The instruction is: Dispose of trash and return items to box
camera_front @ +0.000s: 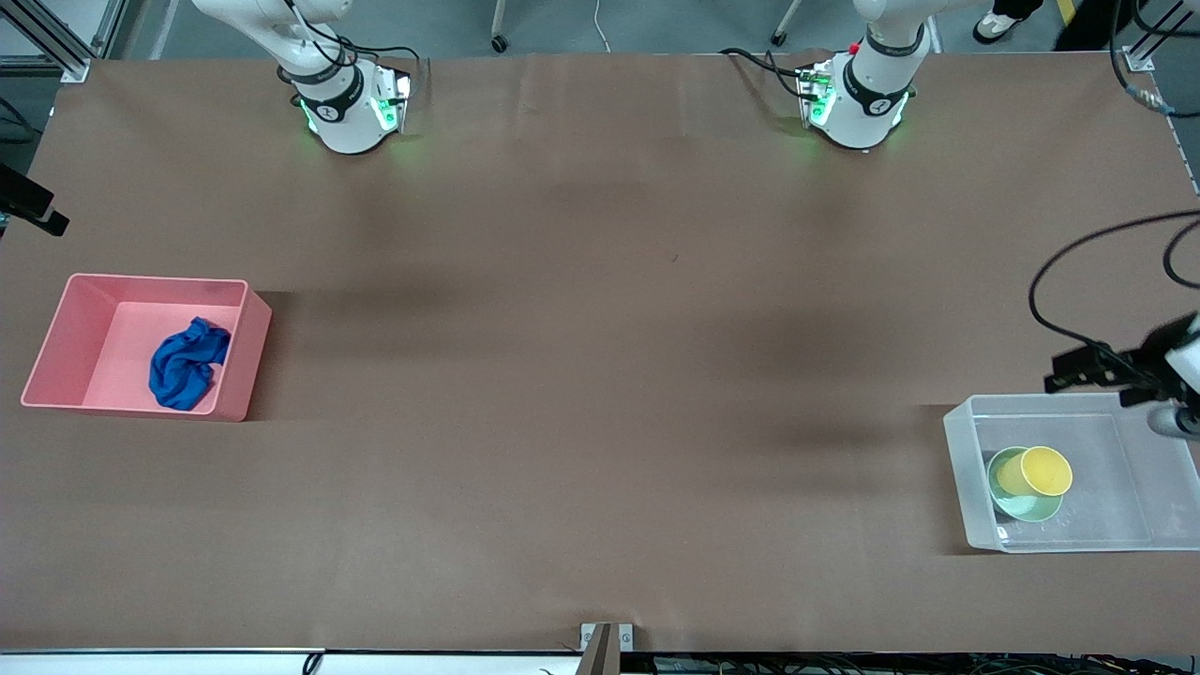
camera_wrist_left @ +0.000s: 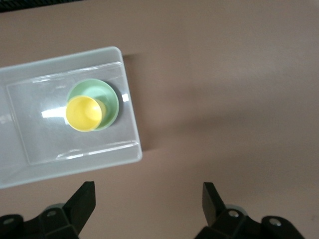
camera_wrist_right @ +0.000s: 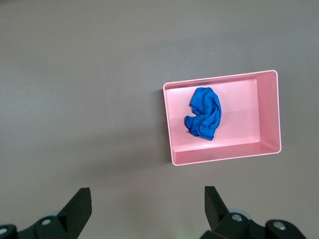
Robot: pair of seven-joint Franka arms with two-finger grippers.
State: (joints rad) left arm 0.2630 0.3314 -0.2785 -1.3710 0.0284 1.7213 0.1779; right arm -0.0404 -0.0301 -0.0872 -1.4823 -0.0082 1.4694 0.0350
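Both grippers, left gripper point(camera_wrist_left: 148, 199) and right gripper point(camera_wrist_right: 148, 204), hang open and empty, the blue rag point(camera_front: 187, 364) in the pink bin point(camera_front: 56, 342), yellow cup point(camera_front: 1035, 472) and green bowl point(camera_front: 1017, 502) in the clear box point(camera_front: 961, 469), so I'd lift away gently.

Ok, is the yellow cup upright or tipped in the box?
Upright. The cup stands upright in the bowl, mouth facing up, inside the clear box.
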